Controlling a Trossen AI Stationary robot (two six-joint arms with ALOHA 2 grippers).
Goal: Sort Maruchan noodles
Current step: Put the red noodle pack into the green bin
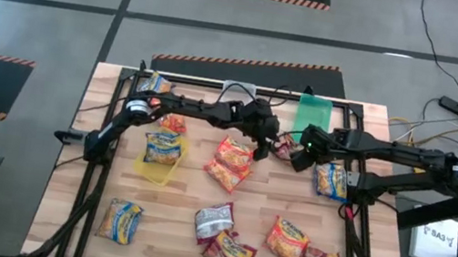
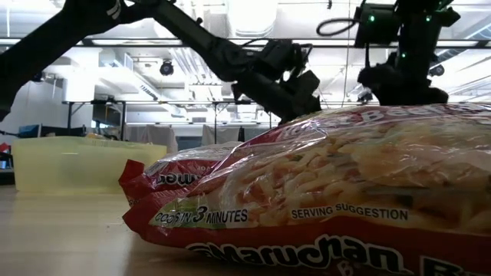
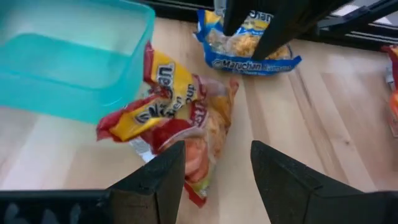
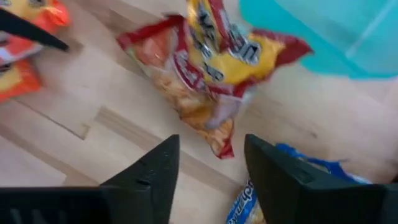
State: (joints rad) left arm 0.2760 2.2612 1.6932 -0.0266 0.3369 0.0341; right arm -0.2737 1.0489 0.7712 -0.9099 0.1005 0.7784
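Both grippers are seen meeting over the middle of the wooden table (image 1: 177, 222), just in front of the green tub (image 1: 312, 116). Between them a red-and-yellow Maruchan packet (image 1: 282, 146) is found, crumpled, one end up against the tub's wall; whether it is lying flat on the boards cannot be told. The left gripper (image 1: 266, 142) is seen with its fingers (image 3: 163, 177) parted, the packet's lower end sitting just ahead of the gap, and nothing is clamped. The right gripper (image 1: 299, 154) is shown spread as well, its fingers (image 4: 152, 171) apart above the bare wood with the packet just beyond them, and nothing is held there either.

The other noodles are scattered widely. A yellow-and-blue packet (image 1: 163, 148) is seen in the yellow tub (image 1: 153, 172) on the left. Two orange-red packets (image 1: 230, 164) are overlapped at centre. A blue-edged packet (image 1: 332, 179) lies beside the right arm. A silvery packet (image 1: 213, 220) is resting near the front edge among several red ones, and one more packet (image 1: 120, 219) sits at the front left.
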